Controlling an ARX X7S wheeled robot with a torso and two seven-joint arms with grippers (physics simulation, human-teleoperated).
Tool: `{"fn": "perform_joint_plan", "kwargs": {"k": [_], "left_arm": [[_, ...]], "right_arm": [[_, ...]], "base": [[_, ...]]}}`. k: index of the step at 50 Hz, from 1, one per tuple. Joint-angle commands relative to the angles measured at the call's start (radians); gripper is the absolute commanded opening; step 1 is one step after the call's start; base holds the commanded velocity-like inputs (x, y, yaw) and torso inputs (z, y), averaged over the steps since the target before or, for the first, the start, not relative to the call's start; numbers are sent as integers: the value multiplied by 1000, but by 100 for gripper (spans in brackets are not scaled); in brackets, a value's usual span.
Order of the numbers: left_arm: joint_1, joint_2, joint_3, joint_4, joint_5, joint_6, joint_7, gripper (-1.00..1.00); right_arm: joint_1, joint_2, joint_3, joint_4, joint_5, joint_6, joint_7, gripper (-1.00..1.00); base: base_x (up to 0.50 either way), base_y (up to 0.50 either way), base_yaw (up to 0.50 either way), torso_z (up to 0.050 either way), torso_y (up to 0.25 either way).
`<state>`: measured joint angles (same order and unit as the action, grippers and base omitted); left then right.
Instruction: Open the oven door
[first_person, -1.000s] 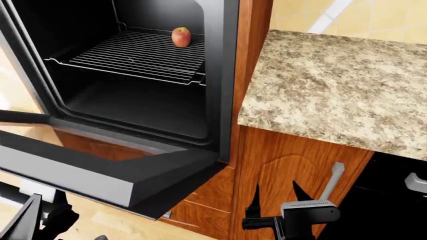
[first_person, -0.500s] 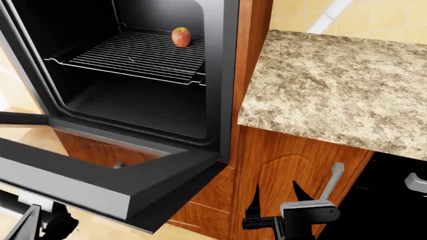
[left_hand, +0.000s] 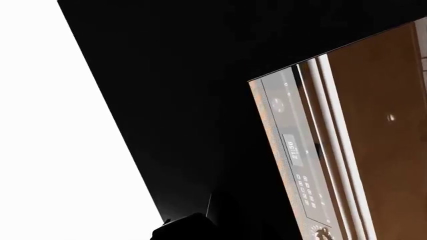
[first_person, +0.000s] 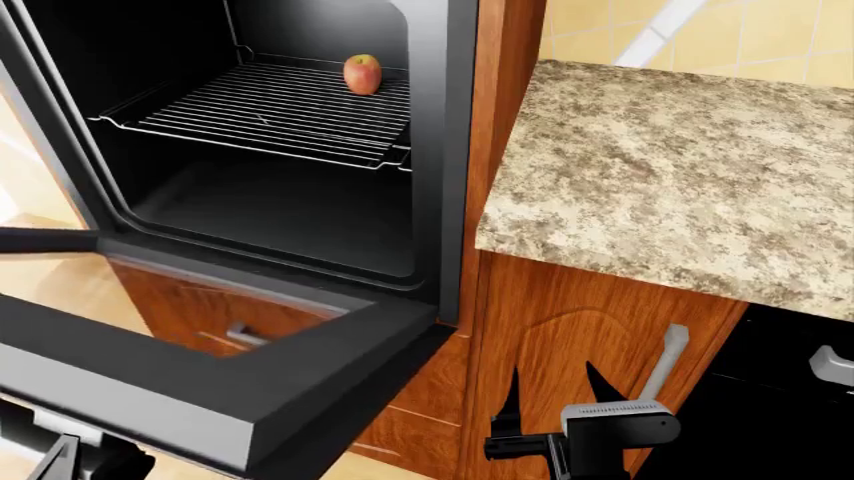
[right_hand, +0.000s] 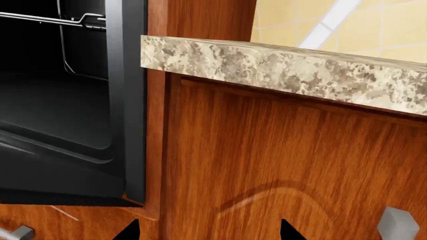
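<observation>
The oven door (first_person: 254, 385) hangs open, tipped down almost flat, its black frame round a glass window (first_person: 120, 295) that shows the wood below. My left gripper (first_person: 83, 460) sits under the door's front edge at the lower left, mostly hidden, and its jaws cannot be read. In the left wrist view the oven door's black frame (left_hand: 200, 100) crosses the middle of the picture and the left gripper (left_hand: 187, 227) is only a dark shape. My right gripper (first_person: 551, 388) stands open and empty before the wooden cabinet, as does the right gripper (right_hand: 208, 230) in its own view.
Inside the oven an apple (first_person: 362, 73) rests on a wire rack (first_person: 267, 115). A speckled countertop (first_person: 667, 170) juts out at the right above a wooden cabinet door (first_person: 561, 320) with a grey handle (first_person: 665, 360). A black dishwasher front (first_person: 781, 410) is at the far right.
The oven door has swung further down and toward me. The left gripper has sunk lower, nearly out of the head view. The right gripper has stayed still.
</observation>
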<state>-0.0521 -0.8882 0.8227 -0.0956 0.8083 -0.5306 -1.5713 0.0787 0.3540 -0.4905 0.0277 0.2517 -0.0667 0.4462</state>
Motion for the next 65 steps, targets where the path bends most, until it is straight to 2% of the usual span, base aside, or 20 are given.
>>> {"fn": "perform_joint_plan", "kwargs": {"k": [1,20,27,65], "left_arm": [[85,81,-8,-64,-6,114,8,-100],[135,141,-123,-142,76,200,9,-100],[166,183,-214,-188,137,264,6,-100],[205,344,-520,-364,374,503,4,-100]], "right_arm": [[3,0,-1,-2,0,3,2,100],[2,3,-6,-3,1,4,5,100],[3,4,-7,-7,0,8,7,100],[7,8,-16,-5,-6,12,18,100]], "base": [[0,0,-12,0,0],[5,-4,-8,-2,0],[5,-4,-8,-1,0],[8,0,-8,-2,0]]}}
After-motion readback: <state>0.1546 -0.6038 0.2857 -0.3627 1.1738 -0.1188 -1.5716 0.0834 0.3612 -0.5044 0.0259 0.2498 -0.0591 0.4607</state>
